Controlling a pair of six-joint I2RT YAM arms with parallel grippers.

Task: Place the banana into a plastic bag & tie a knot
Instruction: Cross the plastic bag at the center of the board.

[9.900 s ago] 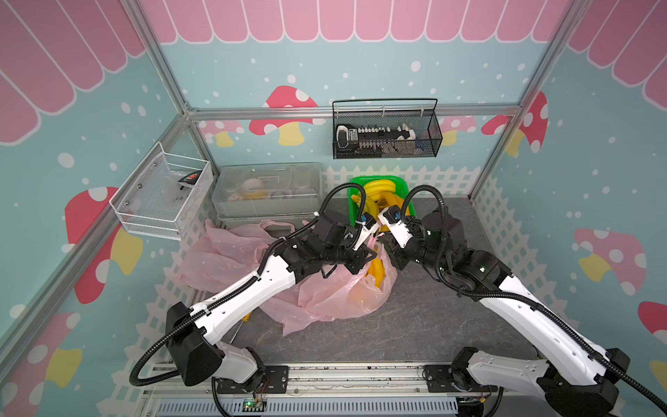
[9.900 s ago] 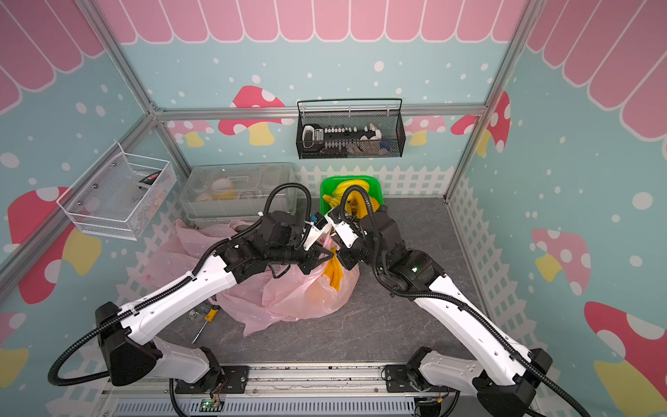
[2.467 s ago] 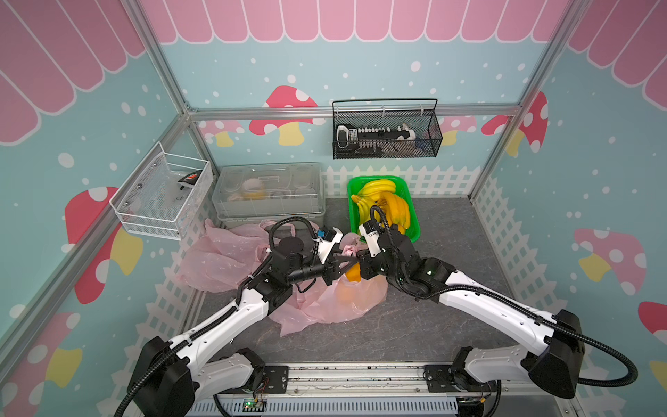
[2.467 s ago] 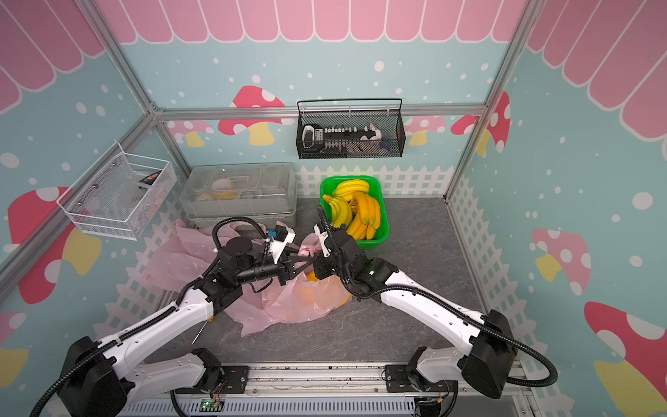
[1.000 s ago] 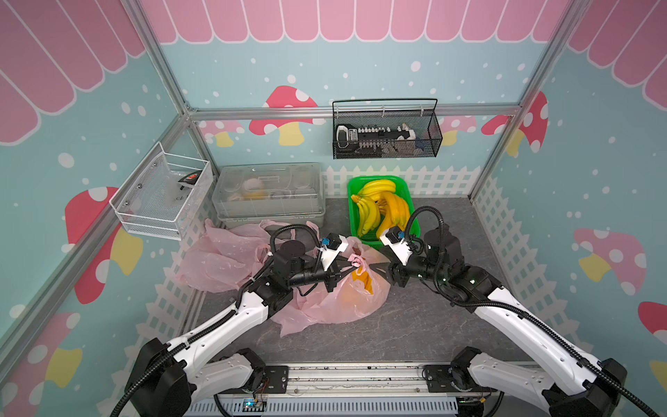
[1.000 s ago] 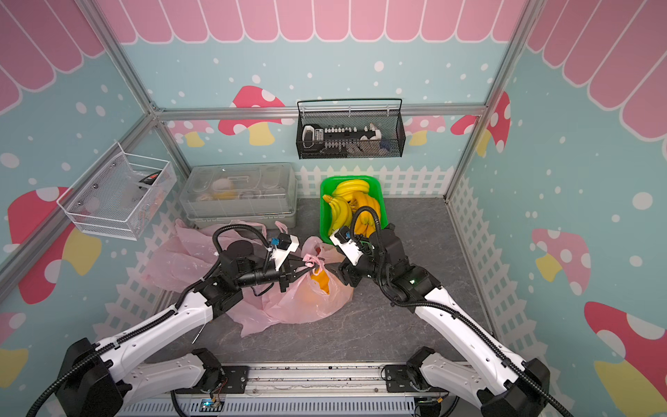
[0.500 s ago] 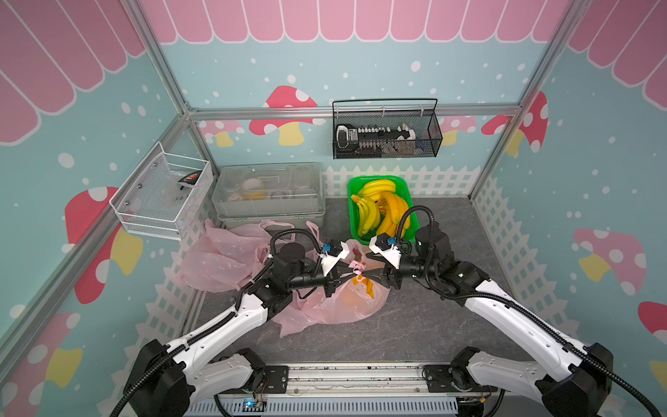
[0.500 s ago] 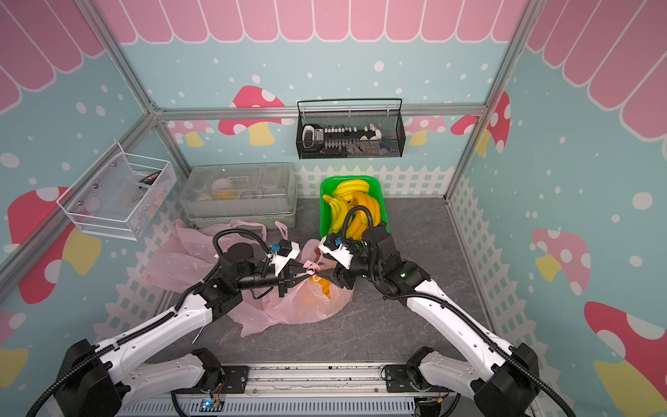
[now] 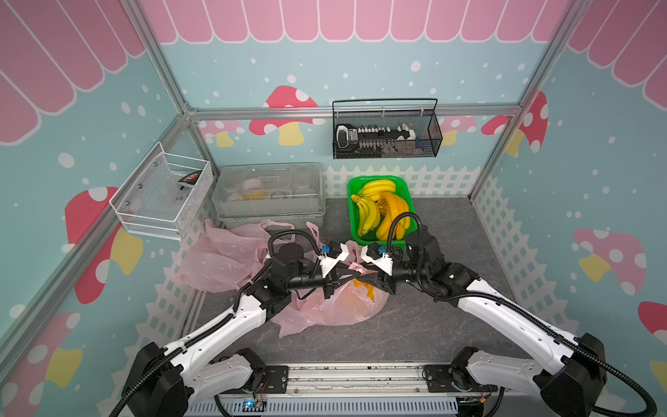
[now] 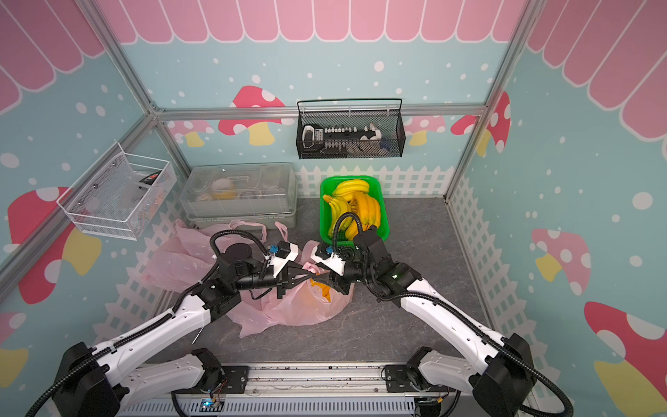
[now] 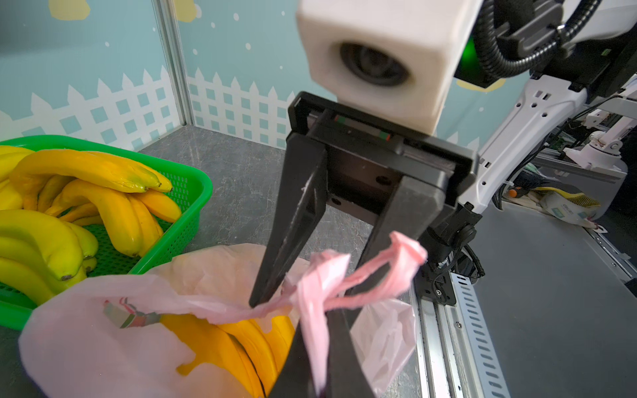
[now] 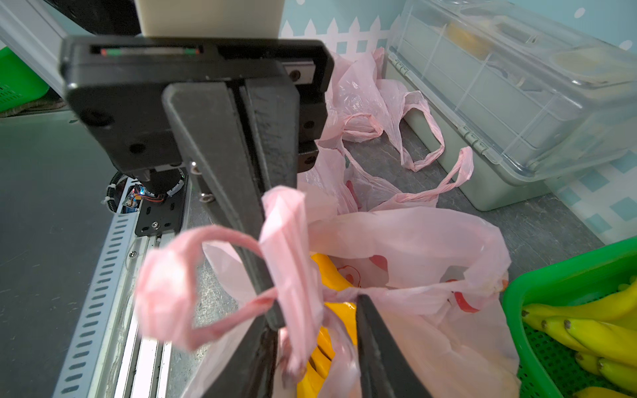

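Observation:
A pink plastic bag [image 9: 335,307] [image 10: 306,307] lies mid-floor with a yellow banana [image 11: 224,341] [image 12: 332,275] inside. Its twisted handles [image 11: 317,293] [image 12: 286,241] stand up over the bag's mouth. My left gripper [image 9: 355,276] [image 10: 313,276] [image 11: 320,330] is shut on one handle strand. My right gripper [image 9: 365,278] [image 10: 323,281] [image 12: 313,310] faces it tip to tip. Its jaws stand apart around the hanging pink handle, with a gap still showing between the fingers.
A green basket [image 9: 375,178] of bananas stands behind the right arm. A clear lidded box [image 9: 270,191] sits at the back left, with spare pink bags [image 9: 223,256] in front of it. Wire baskets [image 9: 162,195] [image 9: 386,133] hang on the walls.
My right gripper has moved left from beside the bag to the handles, and its jaws have narrowed around them. The left gripper has kept its hold, almost still.

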